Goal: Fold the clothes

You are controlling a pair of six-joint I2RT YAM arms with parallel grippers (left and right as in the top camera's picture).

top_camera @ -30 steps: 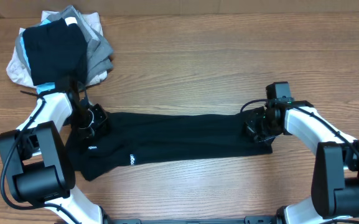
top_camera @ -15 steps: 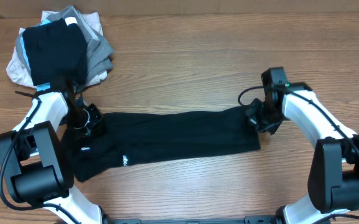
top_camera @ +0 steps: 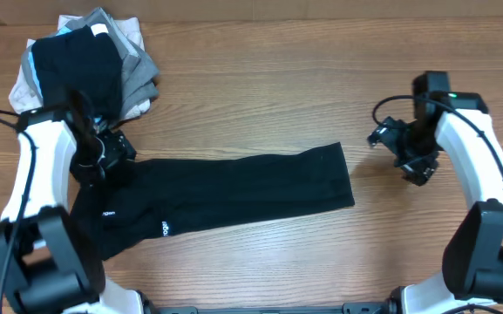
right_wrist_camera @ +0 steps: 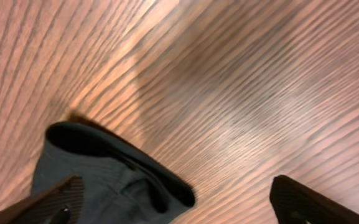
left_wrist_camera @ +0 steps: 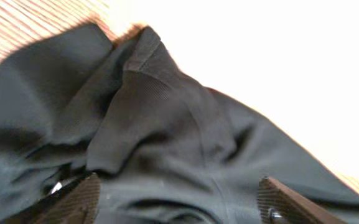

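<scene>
The clothes, a black shirt (top_camera: 234,192) with small white lettering (top_camera: 164,228), lie as a long band across the table, wider and rumpled at the left end. My left gripper (top_camera: 110,151) hovers over that rumpled end, open, and the left wrist view shows creased black fabric (left_wrist_camera: 167,124) under the spread fingers (left_wrist_camera: 73,199), nothing pinched. My right gripper (top_camera: 399,155) is open over bare wood, just right of the shirt's right end. In the right wrist view the shirt's corner (right_wrist_camera: 104,177) lies below my left fingertip (right_wrist_camera: 51,202), apart from the right one.
A stacked pile of black, grey, beige and light-blue garments (top_camera: 85,70) sits at the back left corner, close behind the left arm. The wooden table (top_camera: 277,87) stretches wide behind the shirt, and its wood continues a good way below the shirt.
Both grippers have opened and let go of the shirt's ends. The right one has drawn back to the right off the fabric; the left arm has lifted and swung outward. The shirt shifted slightly left.
</scene>
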